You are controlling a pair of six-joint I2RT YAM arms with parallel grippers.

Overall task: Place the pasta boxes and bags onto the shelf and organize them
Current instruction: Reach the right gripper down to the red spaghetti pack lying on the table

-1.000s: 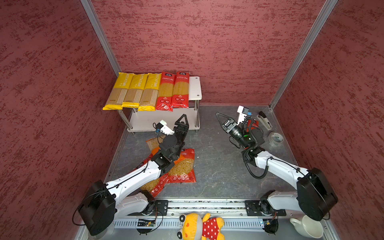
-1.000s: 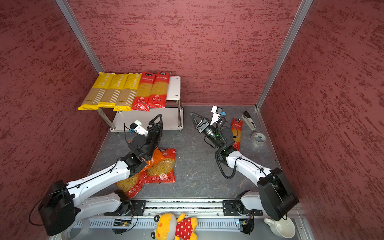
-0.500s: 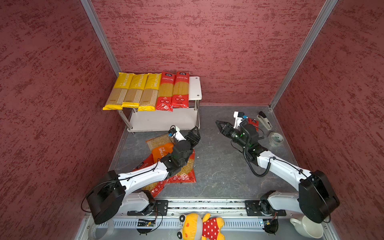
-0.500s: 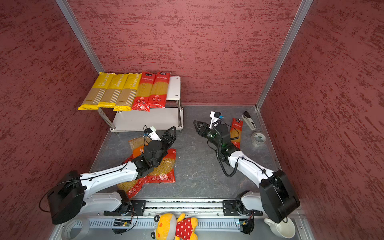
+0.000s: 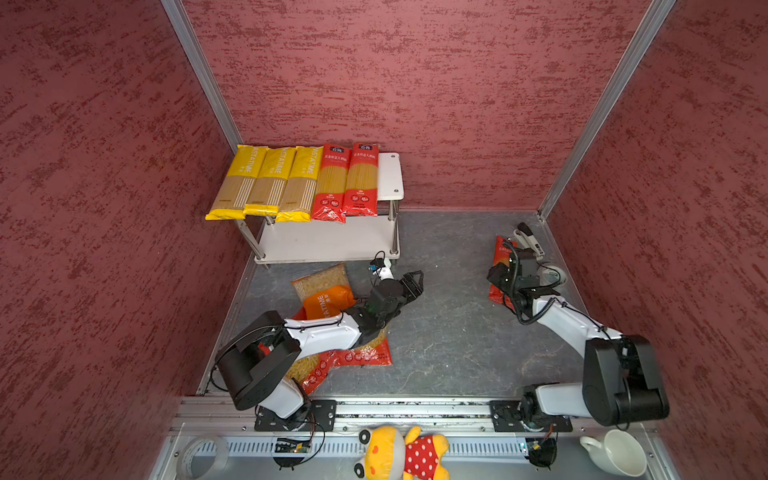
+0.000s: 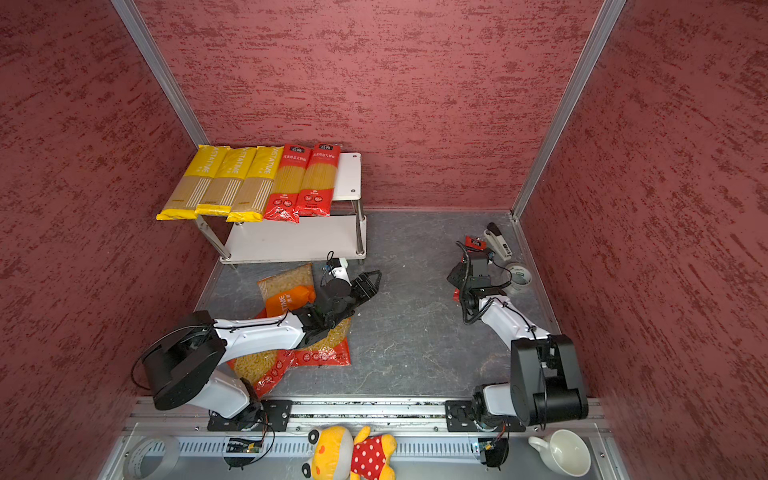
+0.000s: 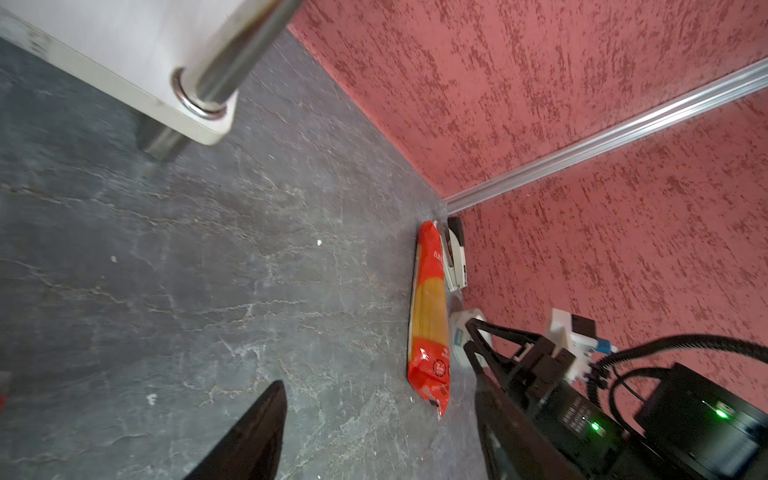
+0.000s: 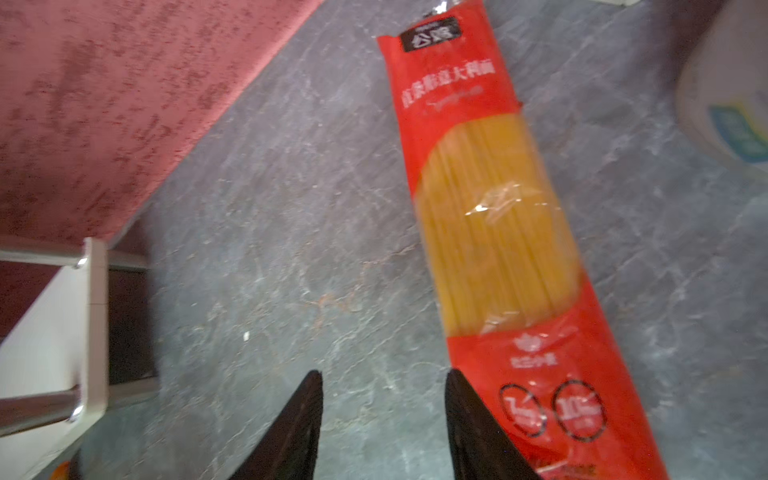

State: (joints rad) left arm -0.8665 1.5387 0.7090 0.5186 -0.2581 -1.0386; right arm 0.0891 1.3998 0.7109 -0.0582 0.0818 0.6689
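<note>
1. A stapler (image 5: 528, 242) lies in the far right corner of the grey surface (image 5: 449, 345).
2. A pale roll of tape (image 6: 520, 279) lies flat near the right edge, close to the stapler.
3. A yellow plush toy (image 5: 399, 453) in red polka dots lies in the metal tray (image 5: 478, 451) beyond the near edge.
4. A white cup (image 5: 619, 455) stands at the tray's right end, and a second tape roll (image 5: 203, 455) lies at its left end.

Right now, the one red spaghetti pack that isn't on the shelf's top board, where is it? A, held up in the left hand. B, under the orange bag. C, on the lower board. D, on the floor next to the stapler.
D: the red spaghetti pack lies flat on the grey floor, right beside the stapler near the wall.
</note>
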